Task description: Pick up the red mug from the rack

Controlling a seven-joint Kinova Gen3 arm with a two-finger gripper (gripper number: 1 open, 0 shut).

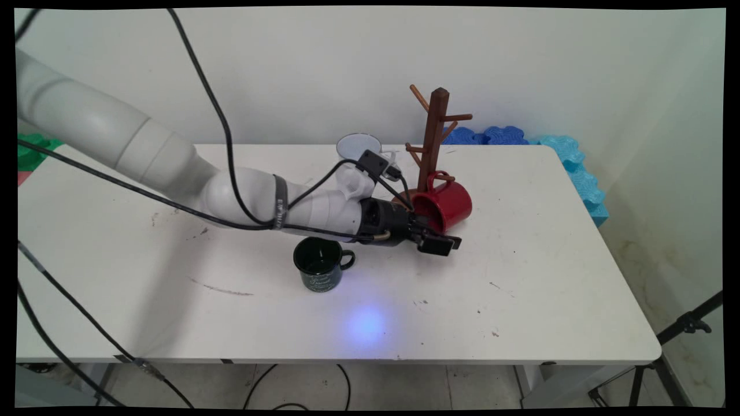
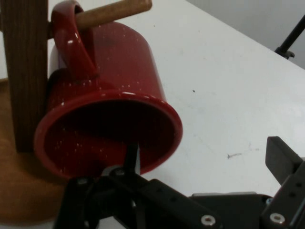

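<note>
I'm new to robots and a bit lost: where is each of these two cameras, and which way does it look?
Main view: fixed above the table's near side, looking across at the wall; shows the white arm and gripper.
Hand view: rides the hand, looking along the gripper; its black linkage shows.
Both show the red mug hanging on the mug tree's peg.

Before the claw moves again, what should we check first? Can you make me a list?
1. Red mug hung by its handle on the wooden peg: ok.
2. Claw open: ok, its fingers stand wide apart.
3. Claw free of the red mug: cannot tell; one finger sits right at the rim.
4. Mug tree standing upright: ok.
5. Dark green mug out of the claw's way: ok, it stands upright on the table, apart from the claw, beside the wrist.
</note>
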